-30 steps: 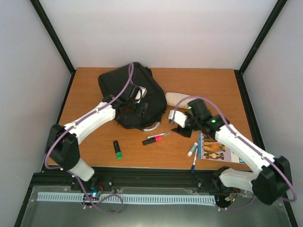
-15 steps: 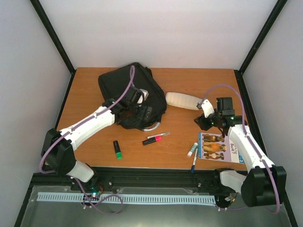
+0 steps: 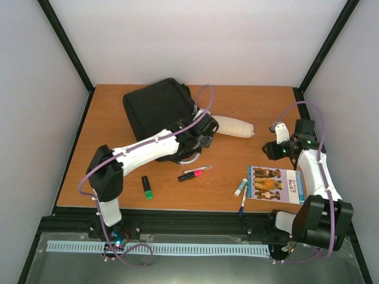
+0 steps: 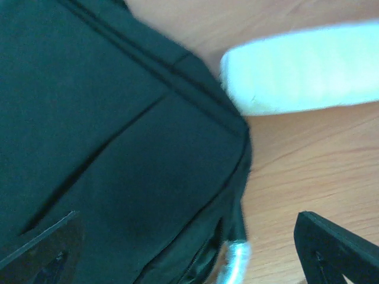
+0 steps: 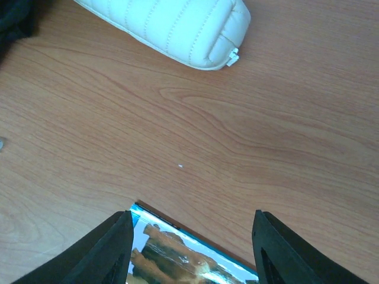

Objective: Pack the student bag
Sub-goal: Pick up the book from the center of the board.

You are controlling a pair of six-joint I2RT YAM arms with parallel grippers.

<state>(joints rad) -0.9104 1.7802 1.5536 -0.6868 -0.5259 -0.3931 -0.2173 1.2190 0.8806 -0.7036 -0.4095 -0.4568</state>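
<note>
The student bag is a large black backpack lying flat at the back left of the table, with its grey loop handle at the near edge. In the left wrist view the bag fills the left side and the handle shows at the bottom. My left gripper hovers over the bag's right edge beside the white pouch, open wide and holding nothing. My right gripper stands open above the far edge of a picture booklet, empty.
The booklet lies at the front right. A pink highlighter, a thin pen, a green highlighter, a glue stick and a blue pen lie along the front. The pouch lies far of the right gripper.
The left arm swung right from over the bag to its right edge and its jaws opened wide. The right arm pulled back to the right, away from the pouch.
</note>
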